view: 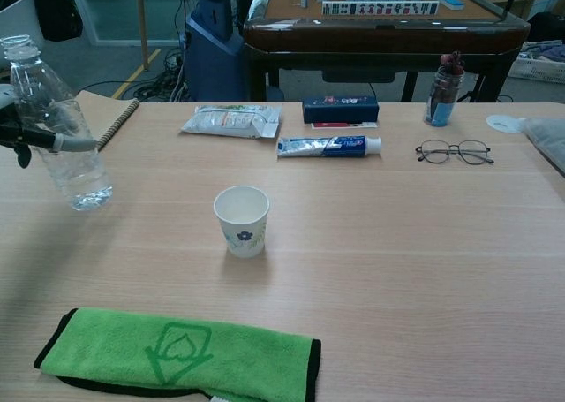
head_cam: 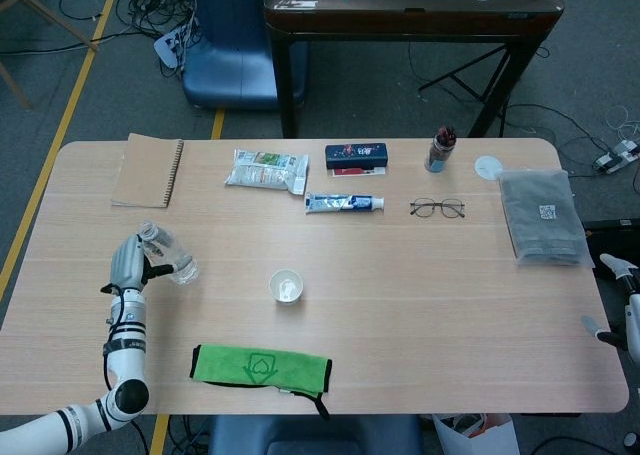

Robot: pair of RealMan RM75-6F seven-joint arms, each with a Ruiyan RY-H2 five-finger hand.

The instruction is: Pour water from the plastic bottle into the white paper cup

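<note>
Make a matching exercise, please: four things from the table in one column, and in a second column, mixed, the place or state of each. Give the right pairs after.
Things:
1. plastic bottle
2. white paper cup
3. green cloth
4. glasses

Places or states:
A. lies flat at the near edge of the table
B. stands upright near the middle, held by nothing
C. held by the left hand, cap off, leaning
D. lies on the right side, beyond the toothpaste tube

Pairs: 1-C, 2-B, 3-A, 4-D
</note>
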